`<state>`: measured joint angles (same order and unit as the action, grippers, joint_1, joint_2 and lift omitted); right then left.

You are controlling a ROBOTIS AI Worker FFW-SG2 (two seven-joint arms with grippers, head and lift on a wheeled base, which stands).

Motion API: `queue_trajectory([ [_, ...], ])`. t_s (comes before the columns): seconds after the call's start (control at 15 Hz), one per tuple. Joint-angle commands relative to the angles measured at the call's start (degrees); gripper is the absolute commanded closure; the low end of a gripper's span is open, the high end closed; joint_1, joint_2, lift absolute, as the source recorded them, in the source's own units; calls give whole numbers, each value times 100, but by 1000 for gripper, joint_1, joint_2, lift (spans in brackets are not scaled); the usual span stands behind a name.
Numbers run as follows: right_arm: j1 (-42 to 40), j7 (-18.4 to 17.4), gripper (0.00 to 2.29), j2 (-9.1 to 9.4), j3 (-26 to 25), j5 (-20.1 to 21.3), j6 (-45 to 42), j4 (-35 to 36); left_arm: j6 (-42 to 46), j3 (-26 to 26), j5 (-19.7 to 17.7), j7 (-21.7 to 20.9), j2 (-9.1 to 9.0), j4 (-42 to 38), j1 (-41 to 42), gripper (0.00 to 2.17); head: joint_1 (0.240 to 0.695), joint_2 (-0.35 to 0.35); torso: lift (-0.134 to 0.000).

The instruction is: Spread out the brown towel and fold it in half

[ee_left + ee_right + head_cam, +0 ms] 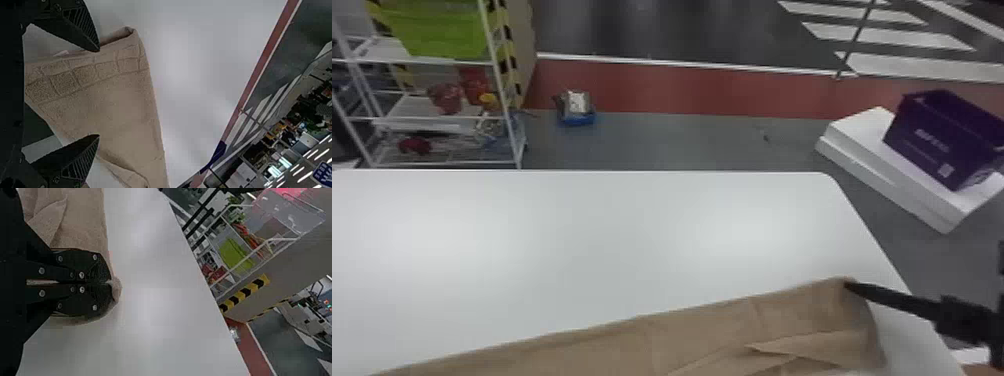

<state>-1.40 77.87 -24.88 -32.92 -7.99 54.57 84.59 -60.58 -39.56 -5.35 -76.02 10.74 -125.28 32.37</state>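
Ahead, wide table (612,240) past towel edge (642,320)

One brown cloth towel (707,332), one smooth white table (592,235), two pairs of flat black jaws, one purple rectangular plastic crate (914,132) and one white metal shelving rack (501,90).

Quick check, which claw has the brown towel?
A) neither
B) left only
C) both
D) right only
D: the right claw is shut on a corner of the brown towel, while the left claw stands open, its fingertips well apart.
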Motion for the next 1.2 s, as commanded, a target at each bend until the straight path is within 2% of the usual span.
queue_trajectory([
  [0.0, 342, 35, 1112, -123, 92, -493, 973, -417, -2, -35, -1, 9, 7, 21, -3, 124, 695, -141, -124],
  [0.2, 650, -44, 1112, -202, 92, -827, 1694, -681, 15, -52, -1, -9, 16, 73, -3, 124, 695, -106, -124],
  [0.33, 694, -272, 1112, -202, 119, -924, 1940, -839, 156, -35, -1, 0, 33, 144, -3, 124, 695, -96, -124],
  [0.53, 702, -888, 1112, -193, 198, -1003, 2573, -1050, 297, 18, 8, -194, 59, 126, -3, 124, 695, -89, -124],
  [0.6, 738, -1230, 1112, -202, 189, -1188, 2854, -1200, 297, 62, 25, -202, 77, 135, -3, 124, 695, -93, -124],
  [0.8, 887, -1696, 1112, -202, -4, -1706, 3030, -1630, 402, 106, 51, -431, 95, 117, -3, 134, 695, -98, -124],
  [1.0, 992, -1723, 1112, -210, -127, -1759, 3047, -1666, 947, 150, 298, -905, 121, 109, 50, 151, 695, -113, -124],
  [1.13, 1028, -1723, 1112, -237, -118, -1715, 3065, -1674, 1685, 396, 333, -1072, 121, -32, 375, 191, 695, -125, -124],
])
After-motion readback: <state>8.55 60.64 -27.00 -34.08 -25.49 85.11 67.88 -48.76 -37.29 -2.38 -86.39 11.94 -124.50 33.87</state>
